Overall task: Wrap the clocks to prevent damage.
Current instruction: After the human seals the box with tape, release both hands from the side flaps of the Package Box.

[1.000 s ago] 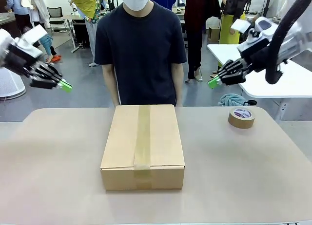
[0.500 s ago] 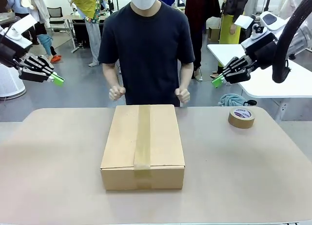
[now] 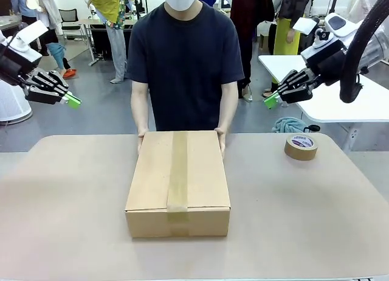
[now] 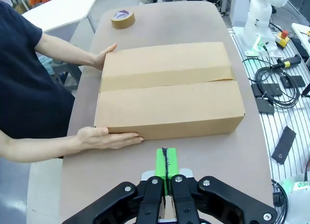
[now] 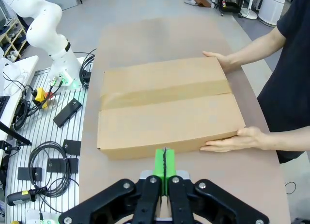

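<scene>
Cardboard box (image 3: 178,182), taped shut, sits mid-table with its long axis running near to far, the person's hands (image 3: 219,141) gripping its far corners, while left end effector (image 3: 73,101) and right end effector (image 3: 271,100), both pressed together and empty, hover high on either side, about equally distant.

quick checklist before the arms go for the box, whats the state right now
1. Cardboard box sealed with tape along the top: ok.
2. Person's hands off the box: not ok, one on each side at the far end.
3. Left gripper raised off the table, shut, empty: ok.
4. Right gripper raised off the table, shut, empty: ok.
5. Tape roll apart from the box: ok.
6. Clocks wrapped inside: cannot tell.
</scene>
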Tool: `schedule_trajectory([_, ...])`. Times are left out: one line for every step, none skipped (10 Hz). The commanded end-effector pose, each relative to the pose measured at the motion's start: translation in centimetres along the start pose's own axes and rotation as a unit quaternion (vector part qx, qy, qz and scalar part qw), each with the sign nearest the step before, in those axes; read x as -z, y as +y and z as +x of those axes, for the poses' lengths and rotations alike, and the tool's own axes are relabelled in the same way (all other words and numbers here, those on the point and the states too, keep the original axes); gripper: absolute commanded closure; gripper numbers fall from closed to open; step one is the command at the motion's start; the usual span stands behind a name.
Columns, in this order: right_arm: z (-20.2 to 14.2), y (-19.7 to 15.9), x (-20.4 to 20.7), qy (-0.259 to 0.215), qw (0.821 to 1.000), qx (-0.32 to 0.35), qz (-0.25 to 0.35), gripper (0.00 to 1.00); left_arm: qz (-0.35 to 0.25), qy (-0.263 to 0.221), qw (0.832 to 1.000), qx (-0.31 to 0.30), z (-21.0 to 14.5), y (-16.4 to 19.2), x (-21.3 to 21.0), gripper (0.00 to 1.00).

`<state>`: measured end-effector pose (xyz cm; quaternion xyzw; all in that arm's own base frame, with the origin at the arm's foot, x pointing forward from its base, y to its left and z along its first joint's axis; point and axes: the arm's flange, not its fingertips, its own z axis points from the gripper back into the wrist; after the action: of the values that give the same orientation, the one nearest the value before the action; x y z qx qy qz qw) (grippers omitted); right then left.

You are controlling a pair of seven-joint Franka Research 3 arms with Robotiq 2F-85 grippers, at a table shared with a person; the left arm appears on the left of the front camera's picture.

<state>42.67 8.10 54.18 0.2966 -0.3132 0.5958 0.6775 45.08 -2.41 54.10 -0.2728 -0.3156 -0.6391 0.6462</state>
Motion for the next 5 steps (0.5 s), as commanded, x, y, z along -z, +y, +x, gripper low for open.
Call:
schedule_trajectory([0.11, -0.12, 0.01, -0.002, 1.0, -0.004, -0.001, 0.99, 0.003, -0.004, 1.0, 0.004, 0.12, 0.1, 0.03, 1.0])
schedule_trajectory([0.11, -0.12, 0.01, -0.002, 1.0, -0.004, -0.001, 0.99, 0.003, -0.004, 1.0, 0.004, 0.12, 0.1, 0.03, 1.0])
schedule_trajectory([0.11, -0.12, 0.01, -0.002, 1.0, -0.004, -0.001, 0.99, 0.003, -0.004, 1.0, 0.004, 0.12, 0.1, 0.03, 1.0])
schedule_trajectory([0.11, -0.12, 0.01, -0.002, 1.0, -0.004, -0.001, 0.99, 0.003, -0.004, 1.0, 0.004, 0.12, 0.1, 0.03, 1.0])
schedule_trajectory([0.11, -0.12, 0.01, -0.002, 1.0, -0.004, -0.001, 0.99, 0.003, -0.004, 1.0, 0.004, 0.12, 0.1, 0.03, 1.0])
